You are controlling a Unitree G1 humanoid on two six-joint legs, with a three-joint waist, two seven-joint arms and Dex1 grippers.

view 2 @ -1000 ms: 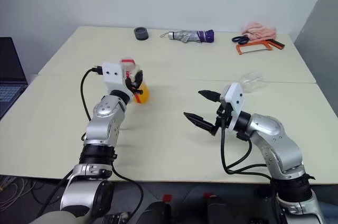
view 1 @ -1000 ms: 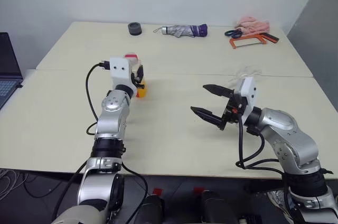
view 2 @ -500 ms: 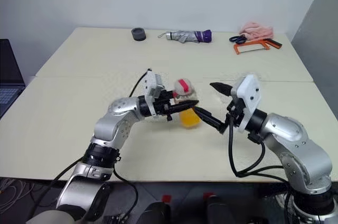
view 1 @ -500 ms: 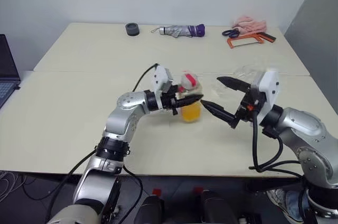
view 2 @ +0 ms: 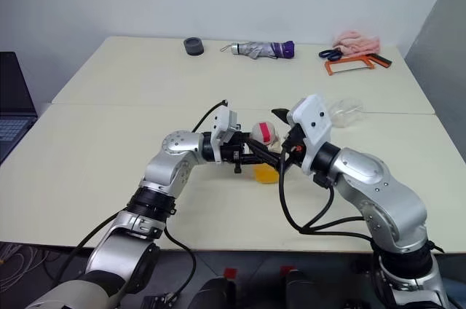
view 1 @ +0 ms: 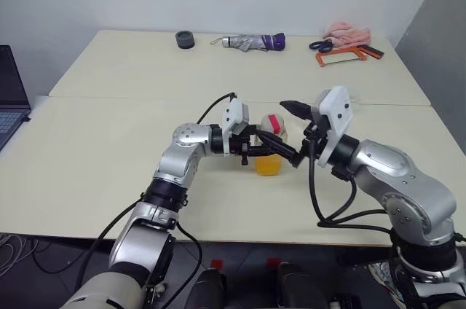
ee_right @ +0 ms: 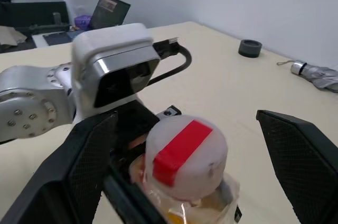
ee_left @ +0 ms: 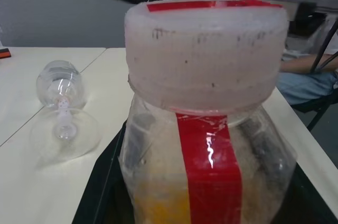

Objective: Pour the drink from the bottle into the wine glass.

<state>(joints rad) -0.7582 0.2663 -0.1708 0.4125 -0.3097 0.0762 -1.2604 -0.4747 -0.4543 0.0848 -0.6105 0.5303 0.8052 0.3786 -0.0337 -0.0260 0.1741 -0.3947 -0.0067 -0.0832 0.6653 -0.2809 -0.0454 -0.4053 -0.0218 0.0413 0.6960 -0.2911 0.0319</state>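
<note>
The bottle (view 1: pixel 271 146) is held upright over mid-table, clear with a red label strip and a pale cap (ee_right: pixel 186 154) bearing a red stripe. The orange drink (view 1: pixel 268 166) fills its lower part. My left gripper (view 1: pixel 277 150) reaches in from the left and is shut on the bottle's body. My right gripper (ee_right: pixel 186 117) is open, one finger on each side of the cap, not touching it. The wine glass (view 2: pixel 345 111) lies on its side behind my right hand; its foot and stem face the left wrist camera (ee_left: pixel 62 123).
At the table's far edge lie a black tape roll (view 1: pixel 185 38), a folded umbrella (view 1: pixel 253 42), scissors (view 1: pixel 320 45), an orange hacksaw (view 1: pixel 349 54) and a pink cloth (view 1: pixel 348 31). A laptop (view 1: pixel 11 98) sits at the far left. A person sits by the table's near right corner.
My left gripper has carried the bottle from the left to mid-table and turned to point right. My right gripper has stayed open, and the cap is now between its fingers.
</note>
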